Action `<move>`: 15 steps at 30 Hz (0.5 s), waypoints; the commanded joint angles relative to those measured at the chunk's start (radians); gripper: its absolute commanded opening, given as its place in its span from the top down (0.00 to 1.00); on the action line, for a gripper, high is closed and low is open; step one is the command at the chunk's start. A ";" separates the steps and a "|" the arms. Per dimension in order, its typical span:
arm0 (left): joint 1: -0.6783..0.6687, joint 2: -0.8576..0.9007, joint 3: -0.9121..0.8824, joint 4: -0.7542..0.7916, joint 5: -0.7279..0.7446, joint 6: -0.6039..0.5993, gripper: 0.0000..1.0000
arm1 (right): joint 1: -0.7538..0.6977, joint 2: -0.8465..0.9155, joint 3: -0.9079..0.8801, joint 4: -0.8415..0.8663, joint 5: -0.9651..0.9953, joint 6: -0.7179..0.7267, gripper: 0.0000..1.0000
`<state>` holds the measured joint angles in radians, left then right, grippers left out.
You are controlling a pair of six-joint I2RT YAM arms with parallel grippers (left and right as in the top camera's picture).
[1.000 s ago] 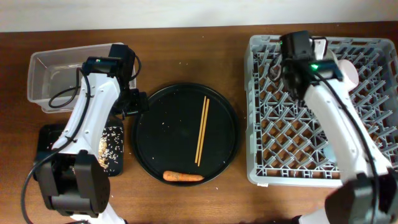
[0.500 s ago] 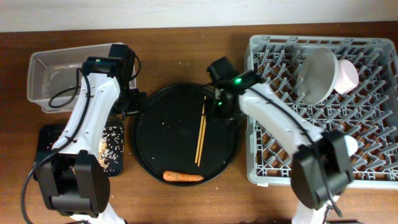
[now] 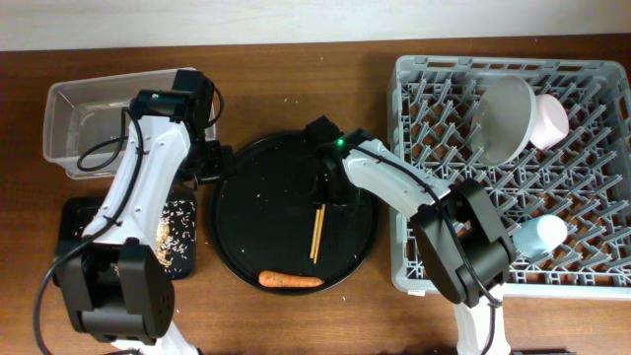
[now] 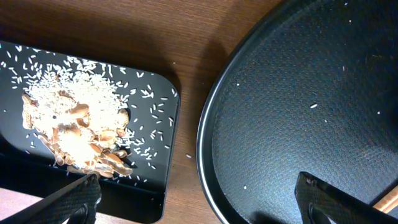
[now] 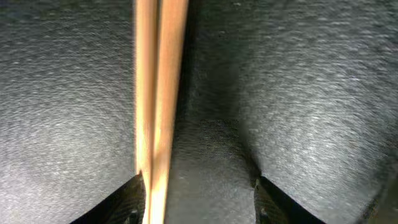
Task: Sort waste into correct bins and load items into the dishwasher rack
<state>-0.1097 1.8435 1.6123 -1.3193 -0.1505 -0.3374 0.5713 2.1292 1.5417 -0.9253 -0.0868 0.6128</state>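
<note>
— Wooden chopsticks (image 5: 155, 93) are lying on the big round black tray (image 3: 246, 197), and the right gripper (image 5: 196, 186) is hanging right over them. Is it holding them?
— No. Its fingers (image 5: 124, 211) are standing a little apart, and the sticks are running between them, close against one finger. The close picture is coming out blurry, so I cannot tell if they are touching.
— And the left gripper (image 4: 199, 199)?
— It is hanging wide open, holding nothing, over the table (image 4: 199, 56) between the round tray and the flat black tray (image 4: 152, 183) where the rice scraps (image 4: 74, 124) are sitting.
— What is hiding?
— From above, the right arm (image 3: 394, 182) is covering the top part of the sticks. In both close pictures only the finger tips are showing.
— Where is the carrot (image 3: 290, 280)?
— It is lying on the round tray, by the rim nearest the robot. The blue cup (image 3: 540, 237) is lying in the grey rack (image 3: 592, 266) on the right.
</note>
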 commanded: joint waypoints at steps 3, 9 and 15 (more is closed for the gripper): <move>0.004 -0.031 0.009 0.001 -0.011 -0.010 0.01 | 0.005 0.026 -0.001 -0.040 0.103 0.071 0.45; 0.004 -0.031 0.009 0.001 -0.011 -0.010 0.01 | 0.005 0.026 -0.001 -0.050 0.099 0.073 0.54; 0.001 -0.031 0.009 0.002 -0.003 -0.011 0.01 | 0.005 0.026 -0.001 -0.065 0.096 0.073 0.75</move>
<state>-0.1097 1.8435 1.6123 -1.3193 -0.1505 -0.3374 0.5713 2.1368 1.5410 -0.9844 -0.0040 0.6804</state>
